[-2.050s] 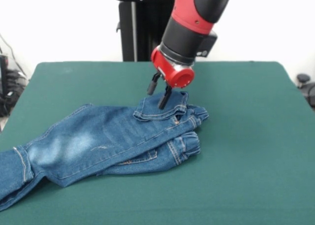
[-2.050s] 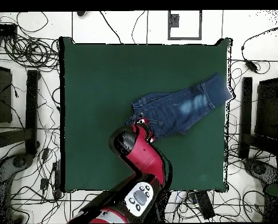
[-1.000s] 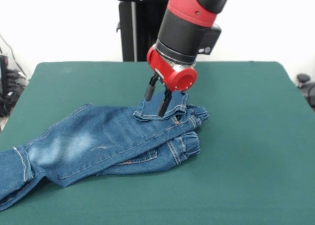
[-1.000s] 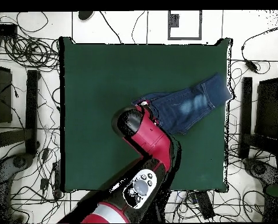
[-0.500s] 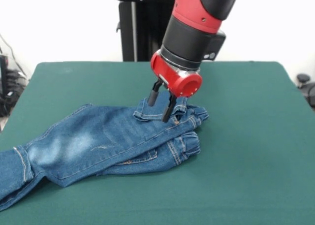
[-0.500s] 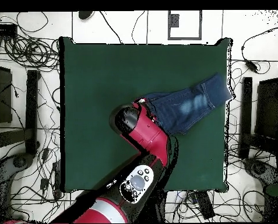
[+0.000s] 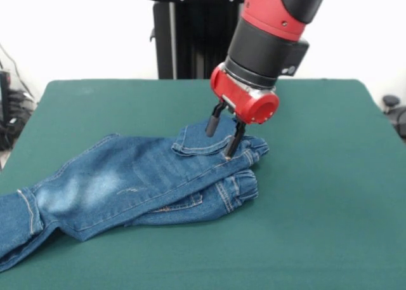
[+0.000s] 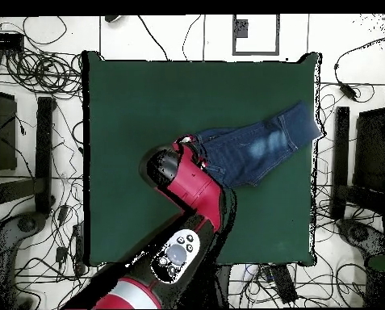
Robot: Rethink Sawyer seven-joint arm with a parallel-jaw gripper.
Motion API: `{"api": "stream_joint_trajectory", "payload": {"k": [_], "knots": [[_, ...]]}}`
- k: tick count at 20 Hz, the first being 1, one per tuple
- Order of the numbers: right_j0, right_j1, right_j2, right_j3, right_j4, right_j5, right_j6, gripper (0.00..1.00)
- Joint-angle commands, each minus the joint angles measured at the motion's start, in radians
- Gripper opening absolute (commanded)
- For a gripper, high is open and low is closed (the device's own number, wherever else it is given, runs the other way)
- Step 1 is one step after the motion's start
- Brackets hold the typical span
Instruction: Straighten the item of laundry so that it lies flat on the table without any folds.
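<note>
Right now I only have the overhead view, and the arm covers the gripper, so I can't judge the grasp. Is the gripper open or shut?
Observer: Open. In the front view the gripper has its two fingers apart, over the waistband end of the jeans.
Operator: Is it touching the cloth?
Observer: No, both fingertips are above the cloth. No cloth is lifted.
Operator: Do the jeans lie flat there?
Observer: No. They are folded lengthwise, one leg on top of the other, and the waistband is bunched in two stacked layers.
</note>
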Motion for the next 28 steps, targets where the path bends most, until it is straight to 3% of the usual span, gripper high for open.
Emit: {"api": "stream_joint_trajectory", "payload": {"k": [1,18,28], "knots": [[0.019,0.03,0.069,-0.022,0.039,0.058,0.322,1.0],[-0.041,-0.014,0.138,0.01,-0.003,0.014,0.251,1.0],[-0.035,-0.003,0.127,0.005,-0.024,-0.005,0.249,1.0]]}}
